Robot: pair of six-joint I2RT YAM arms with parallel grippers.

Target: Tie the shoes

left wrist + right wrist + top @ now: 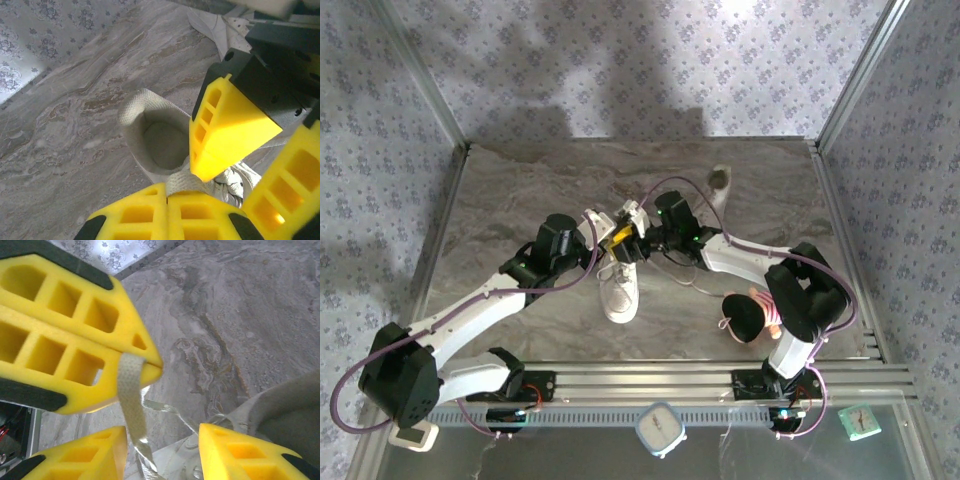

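One white shoe (620, 292) lies mid-table with its toe toward the arms. A second shoe (720, 184) lies at the far right. My left gripper (602, 235) hovers over the near shoe's opening (164, 142), shut on a flat white lace (186, 182). My right gripper (639, 233) faces it closely, jaws open. In the right wrist view the lace (131, 395) hangs from the left gripper's pinched fingertips (147, 362) down into the gap of my right gripper (162, 434), close to its left finger (85, 455). The right gripper's fingers (227, 130) show just above the laces.
A black-and-pink plush toy (750, 315) sits by the right arm's base. Metal frame posts (840, 110) bound the marble tabletop (520, 200). A loose lace strand (170, 410) trails beside the shoe.
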